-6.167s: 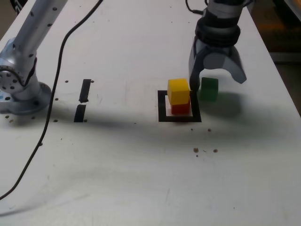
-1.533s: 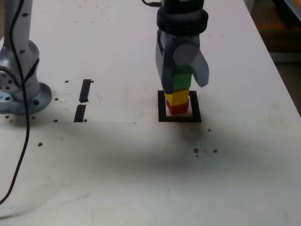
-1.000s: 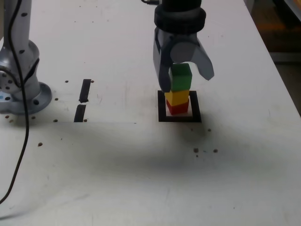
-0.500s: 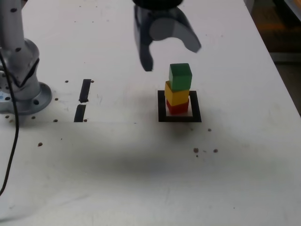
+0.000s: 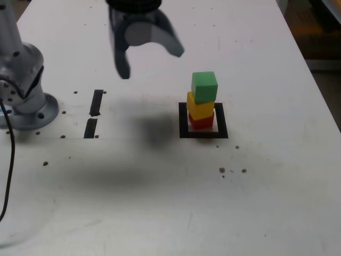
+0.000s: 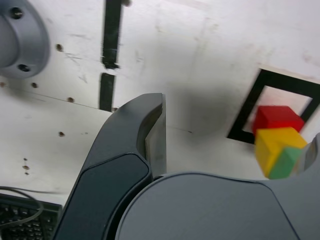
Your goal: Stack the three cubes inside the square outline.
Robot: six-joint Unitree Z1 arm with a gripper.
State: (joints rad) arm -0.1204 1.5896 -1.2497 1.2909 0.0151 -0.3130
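- Pincer hangs empty with jaws spread, above the bench and well to the exterior view's left of the stack.
- To the pincer's right in that view, the green cube tops the yellow cube and red cube inside the square outline.
- Risk: the upper cubes sit slightly askew, so a jolt or returning swing could topple them.
- Only the wrist view shows a keyboard; both views show both jaws.

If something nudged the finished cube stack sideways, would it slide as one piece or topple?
Probably topple: the green cube sits slightly offset on the yellow cube, above the red cube. The cubes look rigid and seem merely stacked, so the top would likely slip off first.
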